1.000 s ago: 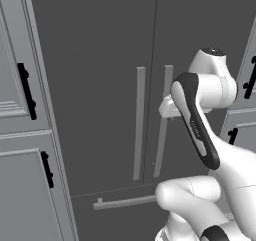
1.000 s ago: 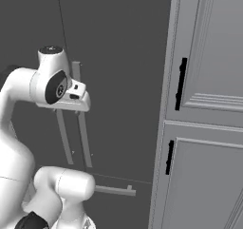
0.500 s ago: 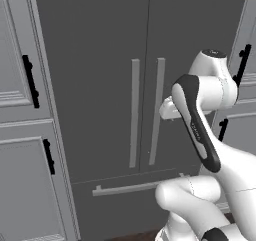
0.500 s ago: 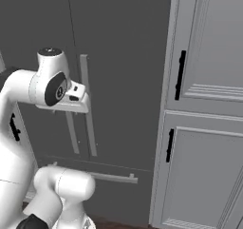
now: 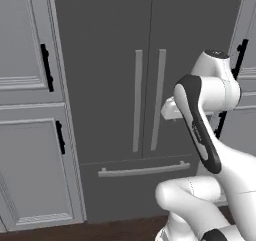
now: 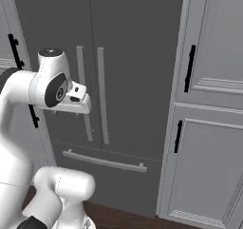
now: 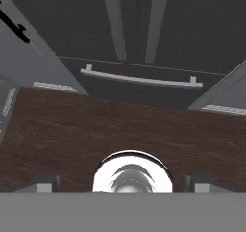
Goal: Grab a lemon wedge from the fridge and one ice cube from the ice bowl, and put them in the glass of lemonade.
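Observation:
The fridge (image 5: 115, 45) stands straight ahead with both doors shut, two long pale bar handles (image 5: 148, 100) side by side, and the bottom drawer's horizontal handle (image 5: 144, 170) below. It is in the right base view too: fridge (image 6: 128, 38). My arm is folded in front of it, the hand level with the door handles and short of them. In the hand view my gripper (image 7: 122, 184) is open, its fingertips (image 7: 45, 183) far apart with nothing between them, looking down at the floor and the drawer handle (image 7: 141, 79). The lemon wedge, ice cube, ice bowl and glass of lemonade are out of view.
Pale panelled cabinets with black handles flank the fridge, left cabinets (image 5: 27, 135) and right cabinets (image 6: 213, 128). Dark wood floor (image 7: 120, 125) runs between the base and the fridge.
The whole picture has shifted, so the base has moved: the fridge sits higher in both base views and more floor shows below it. The gripper stays open.

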You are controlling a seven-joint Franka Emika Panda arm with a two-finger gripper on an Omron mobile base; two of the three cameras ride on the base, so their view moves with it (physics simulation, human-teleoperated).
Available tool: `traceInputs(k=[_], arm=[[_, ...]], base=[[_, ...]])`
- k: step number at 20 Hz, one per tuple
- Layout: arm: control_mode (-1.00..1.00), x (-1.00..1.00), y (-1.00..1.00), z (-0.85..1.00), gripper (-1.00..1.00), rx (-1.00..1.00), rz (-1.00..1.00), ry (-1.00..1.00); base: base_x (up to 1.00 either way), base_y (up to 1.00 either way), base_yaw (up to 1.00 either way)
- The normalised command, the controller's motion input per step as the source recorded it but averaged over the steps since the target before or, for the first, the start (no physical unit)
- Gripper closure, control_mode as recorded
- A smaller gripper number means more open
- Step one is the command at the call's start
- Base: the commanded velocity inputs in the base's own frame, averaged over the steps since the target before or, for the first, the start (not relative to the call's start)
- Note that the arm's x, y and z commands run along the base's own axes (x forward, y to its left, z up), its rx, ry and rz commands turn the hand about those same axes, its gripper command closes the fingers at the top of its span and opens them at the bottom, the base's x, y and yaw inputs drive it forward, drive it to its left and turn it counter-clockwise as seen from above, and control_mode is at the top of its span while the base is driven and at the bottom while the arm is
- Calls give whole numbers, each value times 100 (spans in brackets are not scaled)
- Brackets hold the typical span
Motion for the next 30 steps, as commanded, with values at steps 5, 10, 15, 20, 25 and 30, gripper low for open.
traceInputs(k=[5, 10, 15, 20, 25, 30], arm=[[100, 0, 0, 0, -100, 0, 0, 0], [100, 0, 0, 0, -100, 0, 0, 0], [100, 0, 0, 0, -100, 0, 0, 0], [100, 0, 0, 0, -100, 0, 0, 0], [100, 0, 0, 0, -100, 0, 0, 0], [100, 0, 0, 0, -100, 0, 0, 0]], base=[[0, 31, 93], [4, 39, 94], [27, 34, 90], [92, 9, 69], [100, -49, 10], [100, -37, -9]])
